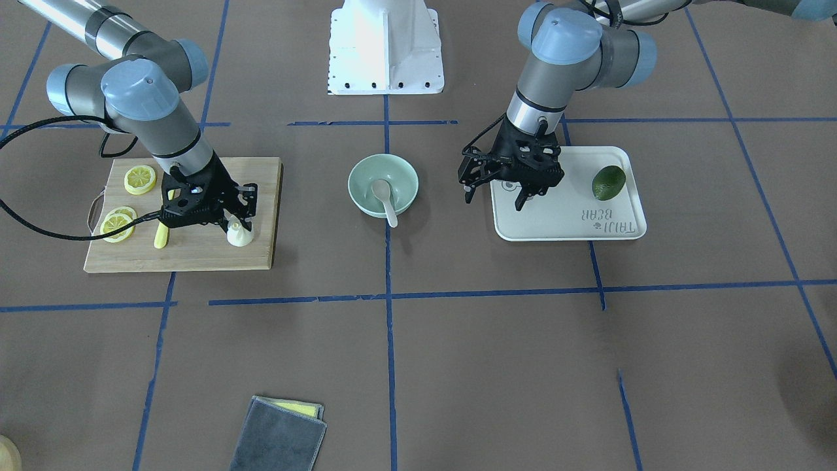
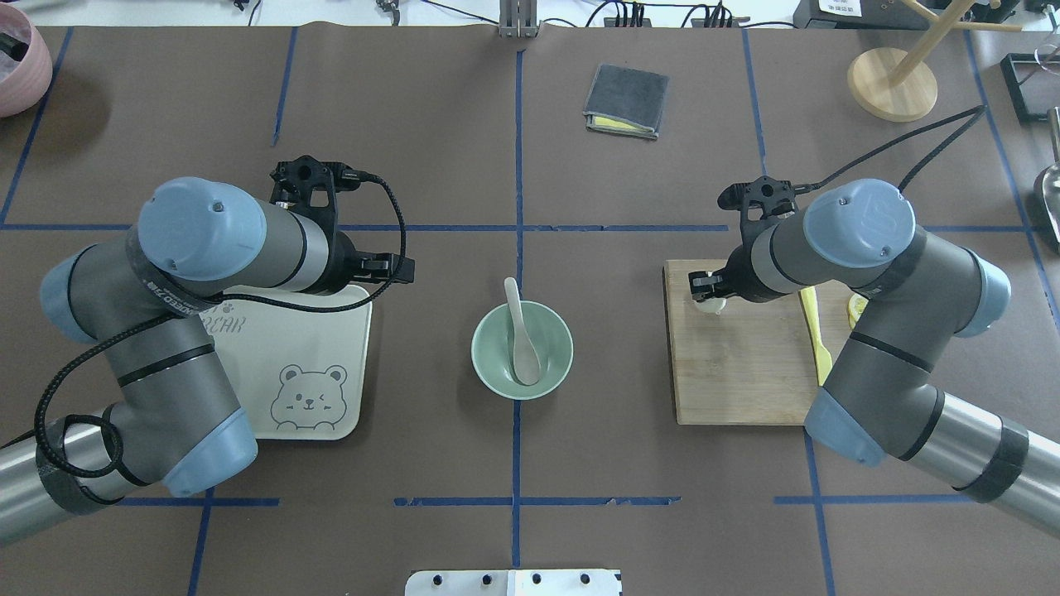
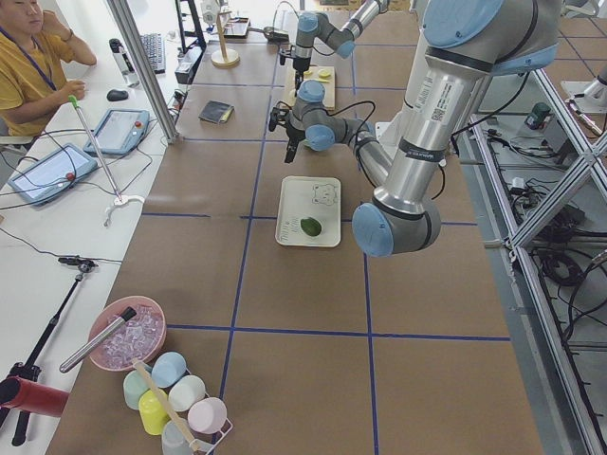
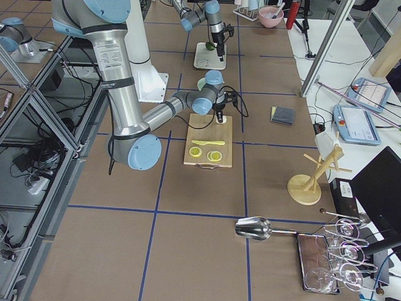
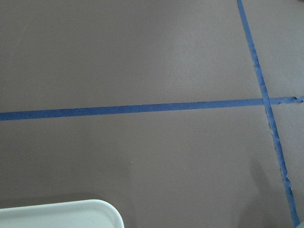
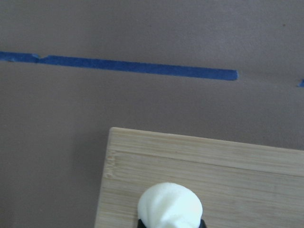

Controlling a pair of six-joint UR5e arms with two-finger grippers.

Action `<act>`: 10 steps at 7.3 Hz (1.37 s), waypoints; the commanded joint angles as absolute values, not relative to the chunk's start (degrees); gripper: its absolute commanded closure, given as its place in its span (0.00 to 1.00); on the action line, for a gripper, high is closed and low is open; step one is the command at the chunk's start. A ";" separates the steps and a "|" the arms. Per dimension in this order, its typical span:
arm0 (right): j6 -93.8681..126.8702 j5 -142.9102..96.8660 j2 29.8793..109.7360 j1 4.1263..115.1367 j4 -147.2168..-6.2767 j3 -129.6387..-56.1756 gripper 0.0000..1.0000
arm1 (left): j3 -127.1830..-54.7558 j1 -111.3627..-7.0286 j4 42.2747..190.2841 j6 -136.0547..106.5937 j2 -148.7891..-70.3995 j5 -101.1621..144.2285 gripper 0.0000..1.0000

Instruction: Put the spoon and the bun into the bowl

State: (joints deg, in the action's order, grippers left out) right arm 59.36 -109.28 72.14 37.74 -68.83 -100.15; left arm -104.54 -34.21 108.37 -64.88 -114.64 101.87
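The off-white spoon (image 1: 386, 199) lies in the mint-green bowl (image 1: 356, 190) at the table's middle, its handle over the rim; both also show in the overhead view, spoon (image 2: 520, 339) and bowl (image 2: 484, 364). The white bun (image 1: 239, 235) sits at the corner of the wooden cutting board (image 1: 196, 252). My right gripper (image 1: 239, 229) is down on the board, its fingers closed against both sides of the bun (image 6: 170, 206). My left gripper (image 1: 494, 199) is open and empty, above the edge of the beige tray (image 1: 569, 222) that faces the bowl.
A dark green avocado (image 1: 609, 182) lies on the tray. Three lemon slices (image 1: 140, 179) and a yellow knife (image 1: 161, 235) lie on the board. A folded grey cloth (image 1: 278, 435) lies far across the table. The robot's white base (image 1: 386, 46) stands behind the bowl.
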 commanded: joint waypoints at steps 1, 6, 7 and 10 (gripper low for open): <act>63.85 -109.34 65.94 37.36 -72.77 -100.37 0.60 | -105.29 -34.45 108.37 -64.78 -114.35 101.87 0.00; 77.77 -102.42 58.28 27.36 -72.51 -100.63 0.60 | -108.02 -37.78 108.37 -63.11 -111.71 101.87 0.00; 78.31 -101.96 57.58 26.20 -72.51 -100.55 0.60 | -108.02 -38.14 108.37 -62.58 -111.71 101.95 0.00; 80.33 -99.50 56.16 23.39 -72.51 -100.46 0.56 | -108.02 -38.23 108.37 -62.58 -111.62 101.87 0.00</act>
State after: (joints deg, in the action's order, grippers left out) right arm 79.89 -100.39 56.57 24.39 -72.51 -100.50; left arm -108.01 -38.18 108.37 -62.59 -111.64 101.87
